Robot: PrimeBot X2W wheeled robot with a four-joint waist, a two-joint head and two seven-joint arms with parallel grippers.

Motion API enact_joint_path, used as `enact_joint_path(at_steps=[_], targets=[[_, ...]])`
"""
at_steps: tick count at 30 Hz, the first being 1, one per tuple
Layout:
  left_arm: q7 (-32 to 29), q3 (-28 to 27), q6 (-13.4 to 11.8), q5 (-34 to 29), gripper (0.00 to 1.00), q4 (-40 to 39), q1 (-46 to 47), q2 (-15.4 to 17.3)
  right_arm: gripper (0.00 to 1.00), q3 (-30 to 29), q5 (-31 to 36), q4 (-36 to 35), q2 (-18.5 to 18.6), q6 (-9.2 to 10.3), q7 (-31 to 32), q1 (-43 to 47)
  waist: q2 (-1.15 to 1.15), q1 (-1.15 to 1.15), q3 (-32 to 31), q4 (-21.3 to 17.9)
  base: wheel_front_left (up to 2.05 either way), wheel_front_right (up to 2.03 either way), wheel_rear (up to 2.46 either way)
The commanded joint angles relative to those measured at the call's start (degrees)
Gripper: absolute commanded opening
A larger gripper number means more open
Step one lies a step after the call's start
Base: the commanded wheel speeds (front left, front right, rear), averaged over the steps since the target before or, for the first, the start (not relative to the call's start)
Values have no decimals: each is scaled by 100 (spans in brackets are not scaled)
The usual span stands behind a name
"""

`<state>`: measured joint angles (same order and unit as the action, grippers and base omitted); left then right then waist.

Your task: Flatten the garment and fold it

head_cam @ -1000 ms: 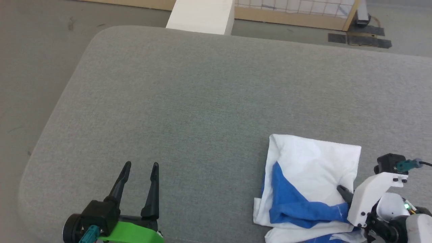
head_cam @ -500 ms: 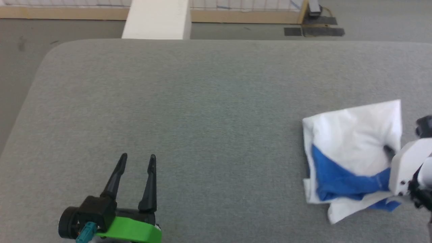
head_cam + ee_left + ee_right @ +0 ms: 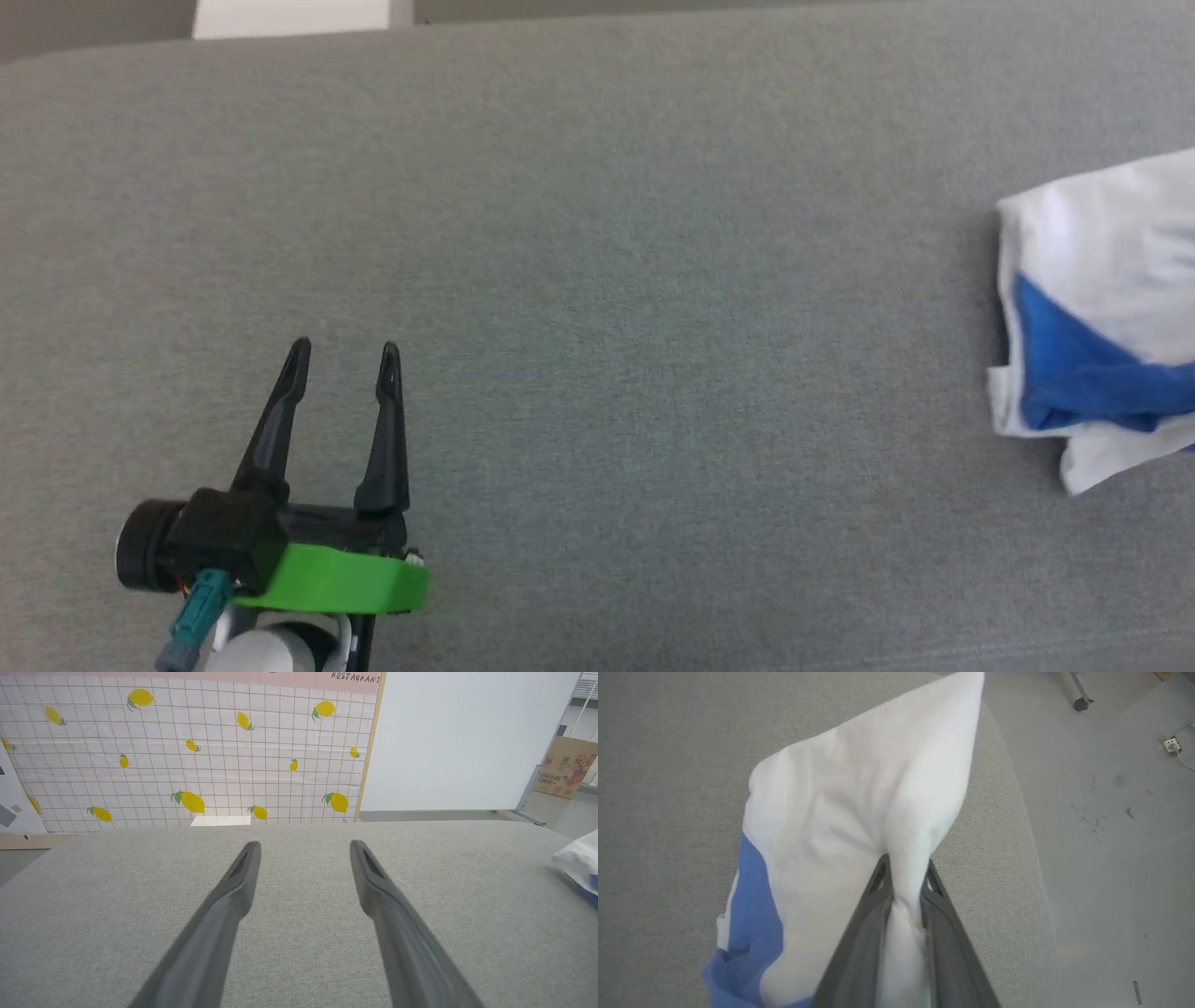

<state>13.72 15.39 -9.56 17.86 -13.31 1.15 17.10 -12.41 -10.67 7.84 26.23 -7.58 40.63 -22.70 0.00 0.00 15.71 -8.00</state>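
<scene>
Grey fabric covers the wide table, which takes up nearly the whole head view. At the lower left of that view the left claw sits with its fingers pointing up the frame, spread apart with nothing between them. The left wrist view shows the same: both fingers stand wide over bare fabric.

The shirt is at the right edge of the head view, cut off by the frame. It is a folded white bundle with a blue band across its lower part. A corner of it shows at the far right of the left wrist view.

In the right wrist view the right claw is clamped on a pinch of white cloth. The cloth bunches between the fingers and fans out toward the top of the frame, and the blue part sits at the lower left. The table's rounded corner and the floor are to the right.

Beyond the table's far edge, the left wrist view shows a lemon-print wall, a white panel and a box at the upper right.
</scene>
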Motion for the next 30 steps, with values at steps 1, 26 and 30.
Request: enact_joint_path(at_steps=[1,26,30], targets=[[25,1,22,-101,100,-92,146,59,0,-47,64,59,94,9,-69,-164,0,0,434,-289,0,0,0],[-336,-497,-424,-769,100,-1014,976,640,0,-62,932,2077,990,9,-1839,-1824,0,0,2230,-680,0,0,0],[-321,-519,-493,-859,100,-1079,1034,655,0,-75,1058,2448,940,9,-2022,-1986,0,0,2315,-667,0,0,0]])
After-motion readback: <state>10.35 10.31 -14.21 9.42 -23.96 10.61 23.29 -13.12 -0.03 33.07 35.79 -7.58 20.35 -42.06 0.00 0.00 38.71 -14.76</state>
